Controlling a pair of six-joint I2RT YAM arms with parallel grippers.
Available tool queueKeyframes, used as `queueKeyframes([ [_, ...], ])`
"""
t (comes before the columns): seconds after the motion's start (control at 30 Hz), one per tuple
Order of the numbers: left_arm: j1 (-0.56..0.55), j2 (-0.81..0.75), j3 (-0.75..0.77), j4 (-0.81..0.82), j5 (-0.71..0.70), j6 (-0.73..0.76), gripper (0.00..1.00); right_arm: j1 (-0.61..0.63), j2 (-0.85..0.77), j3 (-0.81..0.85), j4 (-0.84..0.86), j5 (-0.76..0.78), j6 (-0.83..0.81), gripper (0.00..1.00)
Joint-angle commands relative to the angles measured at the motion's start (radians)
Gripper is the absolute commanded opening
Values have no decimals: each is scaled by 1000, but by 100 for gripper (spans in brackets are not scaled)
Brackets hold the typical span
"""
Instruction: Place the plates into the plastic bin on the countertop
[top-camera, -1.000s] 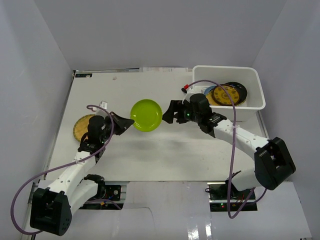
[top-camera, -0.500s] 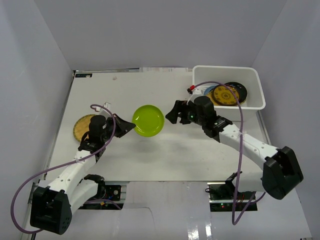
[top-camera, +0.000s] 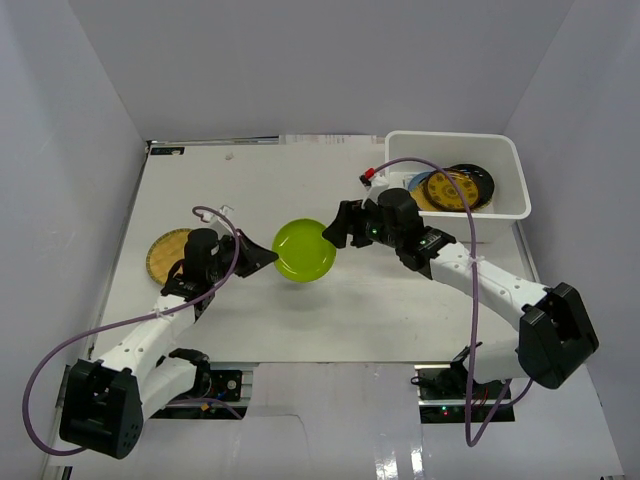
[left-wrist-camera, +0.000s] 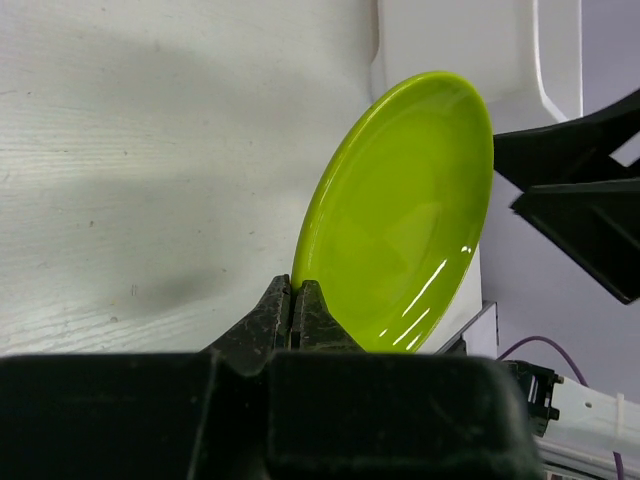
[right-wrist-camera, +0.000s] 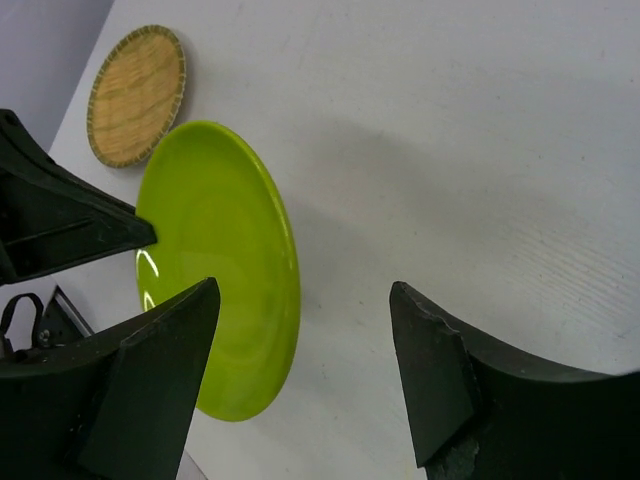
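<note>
Left gripper (top-camera: 270, 257) pinches the lime green plate (top-camera: 305, 251) at its left rim, while the right gripper (top-camera: 338, 226) has its fingers spread wide around the plate's right edge.

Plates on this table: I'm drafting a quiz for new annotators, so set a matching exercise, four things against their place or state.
1 lime green plate
2 woven plate
3 yellow patterned plate
4 right pincer

A in the white bin
B flat on the table
C open, gripping nothing
D pinched by the left pincer

Pairs: 1-D, 2-B, 3-A, 4-C
</note>
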Motion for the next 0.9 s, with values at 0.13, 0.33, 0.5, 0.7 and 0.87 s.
queueKeyframes([
  [0.13, -7, -22, 47, 61, 63, 20, 0, 2, 19, -5, 96, -56, 18, 33],
  [0.33, -7, -16, 46, 61, 68, 11, 7, -2, 25, -3, 107, -61, 31, 8],
  [0.5, -7, -39, 52, 39, 46, 17, 46, -80, -28, 1, 107, -47, 42, 8],
  [0.7, -7, -39, 73, 3, 11, 4, 84, -263, -88, 33, 127, -147, 85, 8],
  [0.87, -7, -77, 110, -169, -179, 11, 88, -479, -134, 72, 127, -176, 114, 8],
])
